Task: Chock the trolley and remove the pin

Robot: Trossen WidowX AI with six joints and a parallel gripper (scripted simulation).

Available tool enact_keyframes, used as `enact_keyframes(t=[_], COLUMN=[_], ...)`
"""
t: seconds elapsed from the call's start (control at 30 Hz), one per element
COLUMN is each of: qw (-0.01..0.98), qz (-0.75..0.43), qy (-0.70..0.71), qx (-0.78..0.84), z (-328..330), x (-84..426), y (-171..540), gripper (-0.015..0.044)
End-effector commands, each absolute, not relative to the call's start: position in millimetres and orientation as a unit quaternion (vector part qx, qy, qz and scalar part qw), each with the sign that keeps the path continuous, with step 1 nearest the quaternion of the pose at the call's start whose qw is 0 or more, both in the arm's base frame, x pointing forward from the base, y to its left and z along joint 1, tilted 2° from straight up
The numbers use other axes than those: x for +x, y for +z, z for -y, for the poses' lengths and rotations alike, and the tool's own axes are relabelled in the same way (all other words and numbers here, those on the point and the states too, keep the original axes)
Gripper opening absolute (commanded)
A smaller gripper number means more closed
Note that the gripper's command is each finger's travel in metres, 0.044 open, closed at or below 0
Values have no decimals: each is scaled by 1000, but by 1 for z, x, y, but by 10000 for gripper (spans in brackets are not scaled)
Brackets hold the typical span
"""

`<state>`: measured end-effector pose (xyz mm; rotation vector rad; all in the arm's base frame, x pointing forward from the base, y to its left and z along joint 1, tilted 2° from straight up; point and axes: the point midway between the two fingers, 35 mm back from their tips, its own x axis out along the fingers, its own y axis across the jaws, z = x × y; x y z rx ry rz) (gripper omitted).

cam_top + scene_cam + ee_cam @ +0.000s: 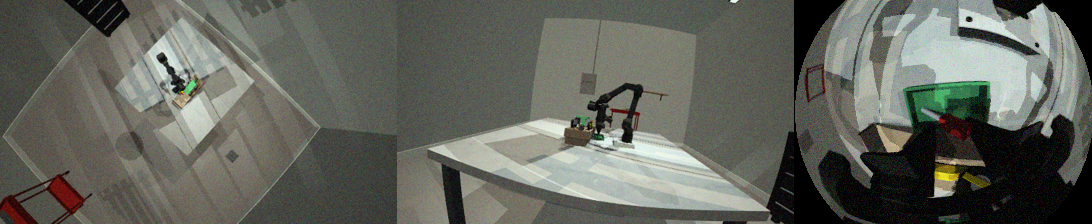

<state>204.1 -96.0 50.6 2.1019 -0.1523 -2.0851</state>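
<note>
Pincer: the pincer (178, 88) (599, 134) (950, 123) hangs low over the tray side of the ramp, fingers partly apart, clamped on nothing that I can make out.
Stop pin: the red-headed stop pin (955, 126) is out of the ramp; tilted, shank across the green tray (944, 95) (599, 137), head at its near side. Whether it lies wholly inside or is still dropping, cannot tell.
Ramp: the wooden ramp (182, 102) (577, 138) (894, 139) stands on the worktop (613, 188), just beside the tray.
Trolley: the green trolley (190, 87) (582, 118) is upright on the ramp; any small roll cannot be judged.
Chock: the yellow chock (181, 92) (590, 124) (946, 175) is on the ramp near the trolley; contact with a wheel unclear.
Step in hand: judged to be the pin's release, the last placing.
Next move: check the pin is within the rim, then lift straight up, fingers apart, and back off without brushing chock or trolley.
Risk: a nudged ramp, or a pin caught on the rim.
</note>
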Motion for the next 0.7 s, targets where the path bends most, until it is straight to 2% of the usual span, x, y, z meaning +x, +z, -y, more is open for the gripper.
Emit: enact_keyframes(t=[0.0, 0.5, 0.67], qw=[89, 89, 88], qz=[54, 53, 51], qy=[-703, -703, -700], qx=[704, 704, 706], z=[95, 90, 90], x=[202, 201, 204], y=[48, 43, 46], gripper=[190, 190, 321])
